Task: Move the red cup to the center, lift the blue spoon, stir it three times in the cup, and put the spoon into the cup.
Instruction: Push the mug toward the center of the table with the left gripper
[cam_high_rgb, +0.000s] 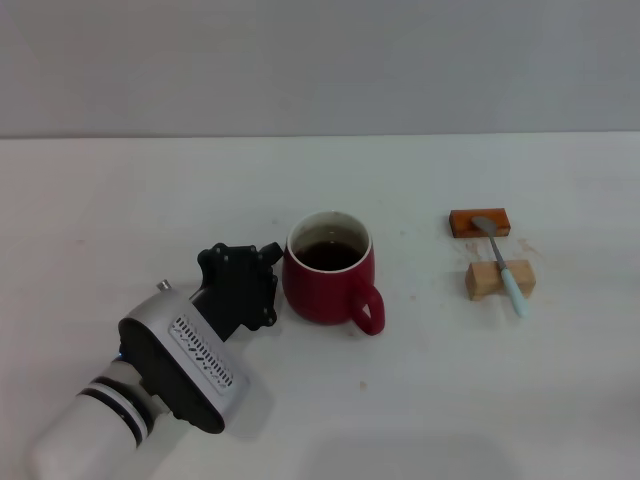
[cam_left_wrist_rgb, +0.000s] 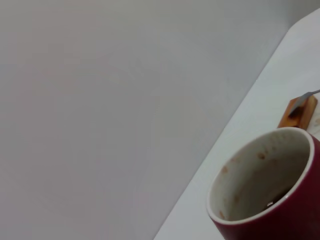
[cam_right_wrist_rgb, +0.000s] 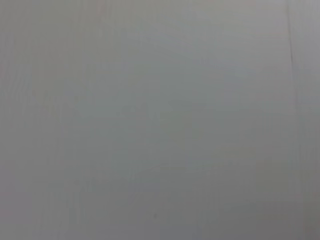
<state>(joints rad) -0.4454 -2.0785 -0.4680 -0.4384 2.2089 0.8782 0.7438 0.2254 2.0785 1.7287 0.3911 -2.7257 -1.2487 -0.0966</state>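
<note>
The red cup (cam_high_rgb: 328, 285) stands near the middle of the white table, holding dark liquid, with its handle turned toward the front right. In the left wrist view the red cup (cam_left_wrist_rgb: 280, 200) fills the near corner and shows its stained white inside. My left gripper (cam_high_rgb: 268, 275) sits right against the cup's left side. The blue spoon (cam_high_rgb: 503, 262) lies to the right. Its metal bowl rests on an orange block (cam_high_rgb: 480, 222) and its pale blue handle on a light wooden block (cam_high_rgb: 498, 280). The spoon's bowl (cam_left_wrist_rgb: 305, 97) also shows in the left wrist view. My right gripper is out of view.
The white table (cam_high_rgb: 150, 200) ends at a grey wall behind. The orange block (cam_left_wrist_rgb: 298, 114) also appears beyond the cup in the left wrist view. The right wrist view shows only a plain grey surface.
</note>
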